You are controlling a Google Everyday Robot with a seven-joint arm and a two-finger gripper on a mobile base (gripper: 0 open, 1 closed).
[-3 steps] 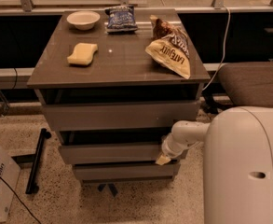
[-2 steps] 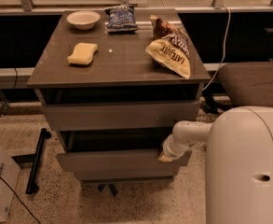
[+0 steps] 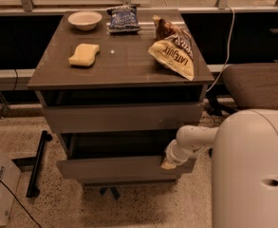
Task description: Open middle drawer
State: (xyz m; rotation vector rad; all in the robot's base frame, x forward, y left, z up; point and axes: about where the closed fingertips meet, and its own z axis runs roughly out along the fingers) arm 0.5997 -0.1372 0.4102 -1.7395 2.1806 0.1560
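Note:
The middle drawer (image 3: 115, 167) is a wide grey-brown drawer with a flat handleless front, under the taller top drawer (image 3: 124, 118). It stands pulled out toward the camera, with a dark gap showing behind its front. My gripper (image 3: 169, 162) is at the right end of that front, at its top edge, on the end of my white arm (image 3: 193, 141). The lowest drawer is mostly hidden beneath the pulled-out one.
On the cabinet top (image 3: 124, 63) lie a white bowl (image 3: 85, 19), a yellow sponge (image 3: 84, 54), a blue snack bag (image 3: 124, 19) and a chip bag (image 3: 174, 51). My white body (image 3: 252, 170) fills the lower right. A black stand (image 3: 36, 163) lies on the floor at left.
The middle drawer's front has come further out toward the camera, and my gripper has moved with it at its right end.

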